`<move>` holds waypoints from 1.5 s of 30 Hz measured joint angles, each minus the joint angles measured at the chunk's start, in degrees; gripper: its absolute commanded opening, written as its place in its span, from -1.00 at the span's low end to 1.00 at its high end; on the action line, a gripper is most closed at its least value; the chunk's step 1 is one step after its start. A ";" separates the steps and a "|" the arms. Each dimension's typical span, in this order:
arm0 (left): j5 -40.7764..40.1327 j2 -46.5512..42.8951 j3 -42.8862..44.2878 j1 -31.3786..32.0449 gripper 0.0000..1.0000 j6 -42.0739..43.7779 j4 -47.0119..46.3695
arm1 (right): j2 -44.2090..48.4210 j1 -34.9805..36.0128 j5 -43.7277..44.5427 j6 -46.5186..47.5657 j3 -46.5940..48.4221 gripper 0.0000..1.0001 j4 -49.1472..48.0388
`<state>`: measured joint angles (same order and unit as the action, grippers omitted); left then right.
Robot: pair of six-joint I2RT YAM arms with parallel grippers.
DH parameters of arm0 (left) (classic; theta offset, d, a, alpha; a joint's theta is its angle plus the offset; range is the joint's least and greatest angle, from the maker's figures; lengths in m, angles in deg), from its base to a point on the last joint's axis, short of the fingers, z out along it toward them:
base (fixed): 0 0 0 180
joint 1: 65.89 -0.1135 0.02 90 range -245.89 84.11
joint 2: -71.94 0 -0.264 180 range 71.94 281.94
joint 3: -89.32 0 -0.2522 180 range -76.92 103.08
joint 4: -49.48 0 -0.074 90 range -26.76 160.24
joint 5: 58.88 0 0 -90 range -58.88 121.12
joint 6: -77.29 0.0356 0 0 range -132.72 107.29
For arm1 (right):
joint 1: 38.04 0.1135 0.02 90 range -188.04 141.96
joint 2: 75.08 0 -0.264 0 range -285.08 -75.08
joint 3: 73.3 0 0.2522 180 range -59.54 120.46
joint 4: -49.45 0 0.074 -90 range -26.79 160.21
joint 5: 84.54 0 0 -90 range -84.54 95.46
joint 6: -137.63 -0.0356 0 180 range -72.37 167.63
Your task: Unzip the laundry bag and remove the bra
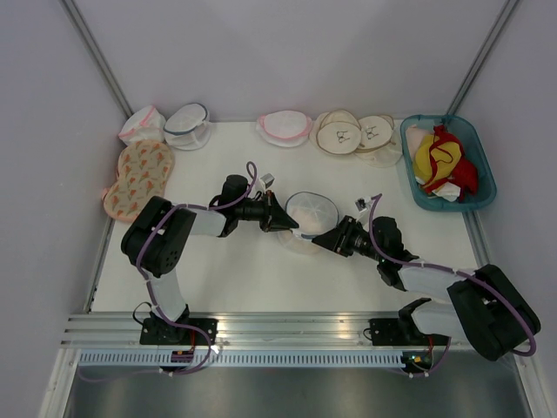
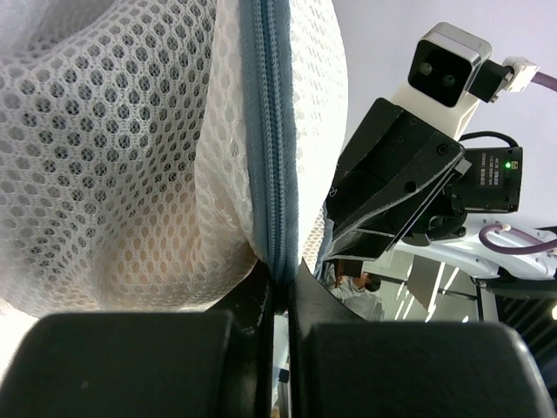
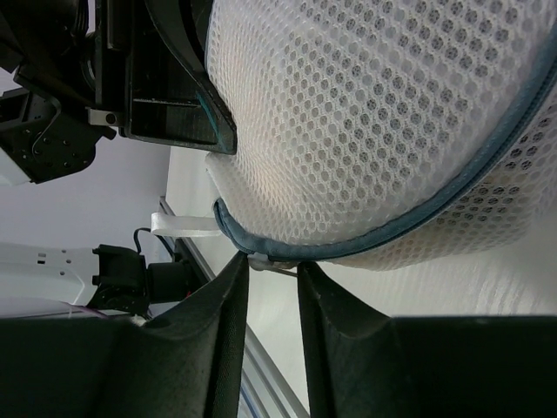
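Laundry bag point(image 1: 311, 212) held at table point(image 1: 235, 261) centre between both grippers, bare surface toward near edge. Bag round, white honeycomb mesh, blue-grey zipper trim point(image 2: 271, 131); faint peach tint seen through mesh. Left gripper point(image 2: 277, 283) clamped on zipper seam. Right gripper point(image 3: 271, 272) nearly closed around small metal zipper pull under trim. Teal basket point(image 1: 474, 144) at far right filled with red and yellow garments point(image 1: 446, 165).

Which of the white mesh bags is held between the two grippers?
The round laundry bag with blue-grey zipper trim at the table's middle. The left gripper pinches it and the right gripper is nearly closed around its zipper pull; the other bags lie along the far edge.
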<state>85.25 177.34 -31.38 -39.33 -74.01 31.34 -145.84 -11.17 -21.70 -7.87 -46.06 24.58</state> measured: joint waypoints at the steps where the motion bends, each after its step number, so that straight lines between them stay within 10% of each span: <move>1: 0.02 0.02 -0.02 -0.02 -0.95 -0.13 -0.04 | 0.09 0.00 0.00 -0.04 0.00 -0.42 0.07; 30: 1.46 1.22 -0.11 -0.22 -0.95 -0.44 -0.44 | 15.13 0.13 2.16 3.61 1.79 -0.99 20.33; 32: 1.55 1.22 1.64 -0.22 -0.65 1.29 2.64 | 17.00 0.17 3.54 4.66 2.84 -0.99 23.67; 33: 1.51 1.22 2.91 -0.22 0.00 2.64 4.76 | 17.90 0.24 4.52 5.20 3.45 -0.99 25.40; 36: -0.59 0.20 5.97 -0.37 0.59 6.10 11.19 | 20.24 0.24 6.62 6.82 5.25 -0.99 29.92; 45: -16.72 -23.52 2.32 -1.11 0.99 8.61 24.76 | 21.09 0.28 8.87 8.87 7.04 -0.99 36.44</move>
<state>68.53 153.82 -29.06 -40.44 -65.40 56.10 -124.75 -10.88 -12.82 1.00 -39.03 61.02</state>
